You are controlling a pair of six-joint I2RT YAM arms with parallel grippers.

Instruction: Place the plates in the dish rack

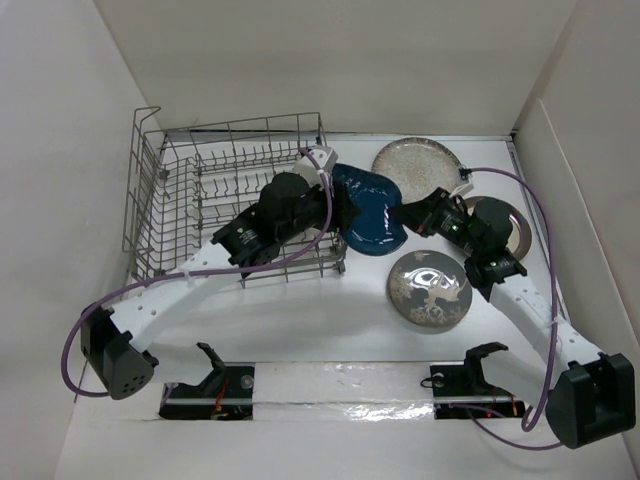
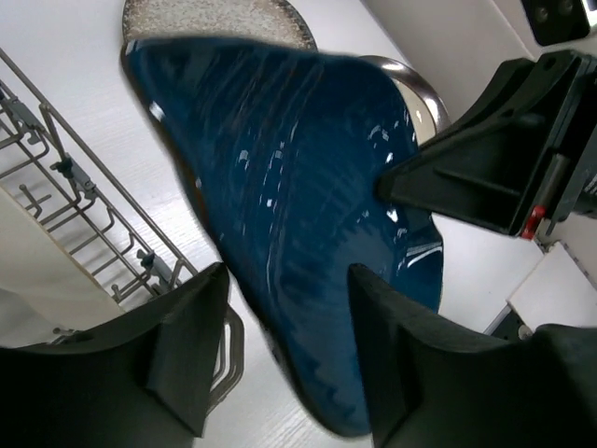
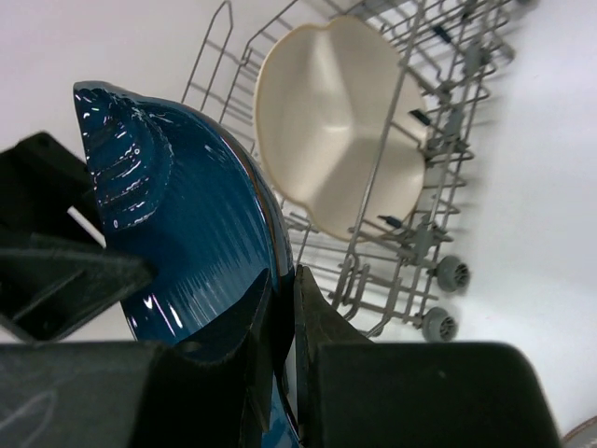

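The dark blue teardrop dish [image 1: 370,212] is tilted up just right of the dish rack [image 1: 170,215]. My right gripper [image 1: 402,215] is shut on its right rim, and the right wrist view shows both fingers pinching that rim [image 3: 283,280]. My left gripper [image 1: 340,205] is open and straddles the dish's other end [image 2: 289,280]. Its left finger [image 2: 187,355] stands apart from the dish, while the right finger [image 2: 410,373] is against it. A cream three-section plate [image 3: 336,131] stands upright among the rack's tines [image 3: 410,140].
The speckled grey-beige plate [image 1: 415,163] lies behind the dish. The silver-rimmed plate [image 1: 505,228] is partly under my right arm. The grey deer plate [image 1: 430,288] lies in front. White walls enclose the table on the left, back and right.
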